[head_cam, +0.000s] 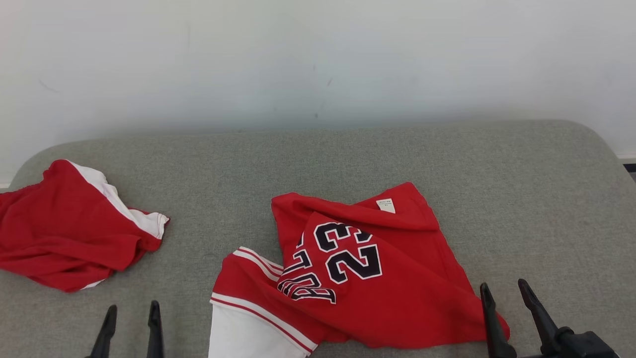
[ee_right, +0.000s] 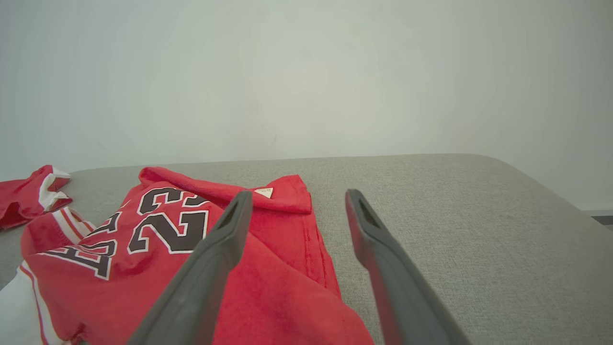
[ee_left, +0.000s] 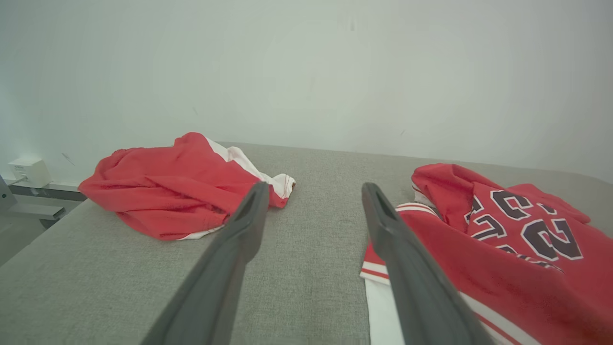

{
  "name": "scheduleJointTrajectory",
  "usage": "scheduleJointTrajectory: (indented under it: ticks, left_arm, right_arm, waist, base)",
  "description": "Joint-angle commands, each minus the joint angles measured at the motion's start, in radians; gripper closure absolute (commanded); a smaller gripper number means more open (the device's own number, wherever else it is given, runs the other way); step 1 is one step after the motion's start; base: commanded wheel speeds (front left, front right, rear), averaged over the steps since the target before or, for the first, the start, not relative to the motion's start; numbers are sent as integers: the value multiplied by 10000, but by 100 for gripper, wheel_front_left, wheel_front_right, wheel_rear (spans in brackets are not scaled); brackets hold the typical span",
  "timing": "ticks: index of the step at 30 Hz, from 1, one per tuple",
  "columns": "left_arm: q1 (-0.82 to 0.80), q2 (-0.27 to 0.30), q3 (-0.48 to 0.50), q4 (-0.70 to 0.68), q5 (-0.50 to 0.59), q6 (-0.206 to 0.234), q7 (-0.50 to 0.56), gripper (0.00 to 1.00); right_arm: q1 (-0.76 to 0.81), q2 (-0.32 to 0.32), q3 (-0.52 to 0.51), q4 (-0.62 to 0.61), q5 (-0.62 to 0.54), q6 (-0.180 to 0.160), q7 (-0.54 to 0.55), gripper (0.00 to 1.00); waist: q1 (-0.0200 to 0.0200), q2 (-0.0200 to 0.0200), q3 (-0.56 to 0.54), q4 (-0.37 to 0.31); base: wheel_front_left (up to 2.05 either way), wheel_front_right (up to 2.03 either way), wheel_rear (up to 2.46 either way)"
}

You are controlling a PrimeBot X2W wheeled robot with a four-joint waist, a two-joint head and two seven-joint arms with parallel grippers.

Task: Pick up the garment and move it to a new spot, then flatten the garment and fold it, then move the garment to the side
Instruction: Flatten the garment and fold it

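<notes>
Red with white trim, the jersey (head_cam: 367,278) is being supported, crumpled, at the near middle of the grey cushion (head_cam: 521,199). Its number 23 is being doubled over on itself, and a white label (head_cam: 385,205) is being shown turned up near the far edge. Its right hem is being overhung by the right gripper (head_cam: 503,283), which is being held spread. No cloth is being touched. The left gripper (head_cam: 134,305) is likewise being held spread over bare cushion, apart from the jersey's white-banded corner. Nothing is being pinched. A second red garment (head_cam: 69,228) is being seen bunched well to the left.

Trouble is being risked in two ways, it is judged. Only one layer of the doubled cloth may be caught, so that the jersey would be lifted twisted. The second garment may also be snagged or covered if the jersey is being carried leftward.
</notes>
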Motion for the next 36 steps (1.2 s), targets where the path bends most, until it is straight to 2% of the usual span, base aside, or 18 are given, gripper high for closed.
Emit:
scheduleJointTrajectory:
  ticks: [1,7,13,22,32,33,34,35,36]
  left_arm:
    - [106,5,-34,107,-120,-20,-8,0]
    - [271,3,-927,1267,-58,-176,-7,0]
    - [41,5,-1265,2409,-356,-247,-8,0]
    - [-551,62,-1585,3935,-575,-258,-10,0]
    - [-991,131,-2225,4809,-1034,-253,32,0]
    - [-1012,125,-2316,5029,-1153,-253,62,15]
    - [-1074,137,-2379,5116,-1227,-253,67,54]
    - [-1130,144,-2445,5169,-1295,-253,67,100]
    - [-1161,130,-2544,5194,-1373,-255,67,100]
  right_arm:
    - [87,-67,-32,101,-36,9,0,0]
    - [94,-491,-195,1115,112,9,4,0]
    - [37,-863,-144,2135,290,9,1,0]
    - [-792,-1164,782,3656,586,9,-2,0]
    - [-1671,-1265,1692,4574,966,9,-3,0]
    - [-1747,-1240,1796,4662,1022,9,-3,27]
    - [-1809,-1223,1926,4736,1080,9,-3,94]
    - [-1869,-1233,2041,4773,1145,9,-3,100]
    - [-1936,-1253,2101,4714,1201,9,-3,100]
  waist:
    - [1,0,3,-8]
    - [1,0,144,-102]
    - [1,0,388,-201]
    - [1,0,890,-320]
    - [1,0,1216,-337]
    - [1,0,1224,-345]
    - [1,0,1230,-343]
    - [1,0,1231,-335]
    - [1,0,1230,-323]
  base:
    - [0,0,0]
    - [0,0,0]
    - [0,0,0]
    - [0,0,0]
    - [0,0,0]
    - [0,0,0]
    - [0,0,0]
    - [0,0,0]
    - [0,0,0]
